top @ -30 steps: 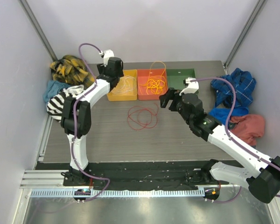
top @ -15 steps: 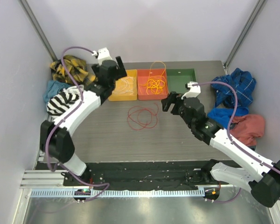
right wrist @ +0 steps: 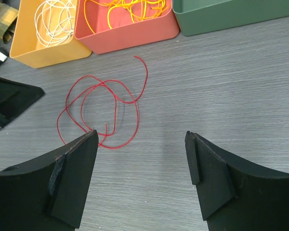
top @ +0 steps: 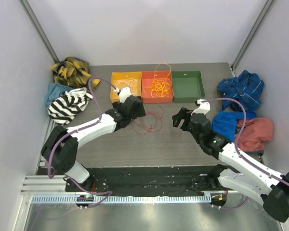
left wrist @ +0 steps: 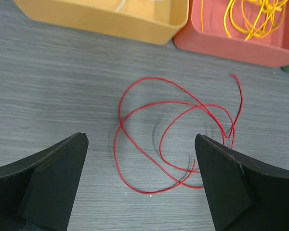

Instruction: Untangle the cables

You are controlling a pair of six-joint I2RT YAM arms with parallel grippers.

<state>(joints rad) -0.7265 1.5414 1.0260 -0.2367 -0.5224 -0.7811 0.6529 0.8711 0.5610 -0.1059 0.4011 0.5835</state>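
Observation:
A red cable (top: pixel 149 120) lies in loose loops on the grey table in front of the bins. My left gripper (top: pixel 137 108) hangs over its left side and is open wide. In the left wrist view the red cable (left wrist: pixel 173 139) lies between and beyond the empty left gripper (left wrist: pixel 140 139). My right gripper (top: pixel 179 118) is open to the right of the loops. In the right wrist view the red cable (right wrist: pixel 103 113) sits up-left of the right gripper (right wrist: pixel 142 137). A white cable (right wrist: pixel 53 19) fills the yellow bin (right wrist: pixel 48 55). A yellow-orange cable (top: pixel 160 86) lies in the red bin (top: pixel 157 100).
A green bin (top: pixel 187 99) with nothing in it stands right of the red one. Clothes are heaped at the left (top: pixel 70 72), with a striped piece (top: pixel 67 103). Blue cloth (top: pixel 241 89) and salmon cloth (top: pixel 255 132) lie at the right edge.
My left arm has swung from above the yellow bin down and nearer, over the red cable, with its jaws opening wider. The right arm has drawn back a little toward the near edge.

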